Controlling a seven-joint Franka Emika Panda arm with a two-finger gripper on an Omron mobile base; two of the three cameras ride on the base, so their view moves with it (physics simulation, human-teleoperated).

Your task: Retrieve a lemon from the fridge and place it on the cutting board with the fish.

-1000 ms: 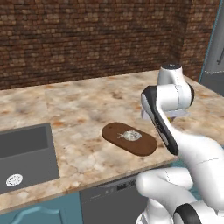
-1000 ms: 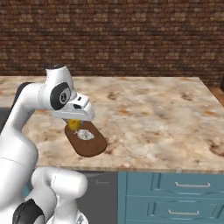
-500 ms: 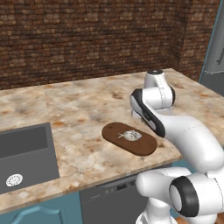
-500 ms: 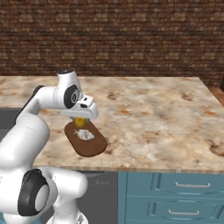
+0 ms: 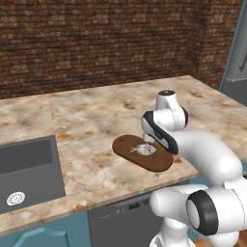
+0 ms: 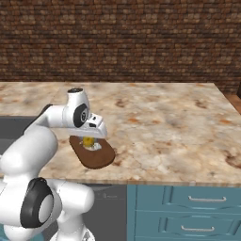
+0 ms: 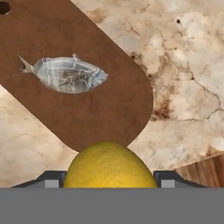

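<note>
Over the board (image 7: pixel 109 100), the pincer (image 6: pixel 89 141) pinches the lemon (image 7: pixel 108 166) between its tips; hand view has the fruit at bottom centre, above the board's rounded end. Fish (image 7: pixel 65 74) lies flat mid-board, well apart from the lemon, so the bare end is likely picked as drop zone to avoid landing on it. Right base view shows the lemon tucked under the hand, just above the board near the fish (image 6: pixel 94 146). Left base view: arm folded low over the board (image 5: pixel 140 153), which sits near the counter (image 5: pixel 96 120) front edge; fridge (image 5: pixel 236 58) edge at far right. Judgement: transport done, release pending. Lemon is round, so a high drop risks a roll off the board toward the counter edge; lower first, then spread the tips.
</note>
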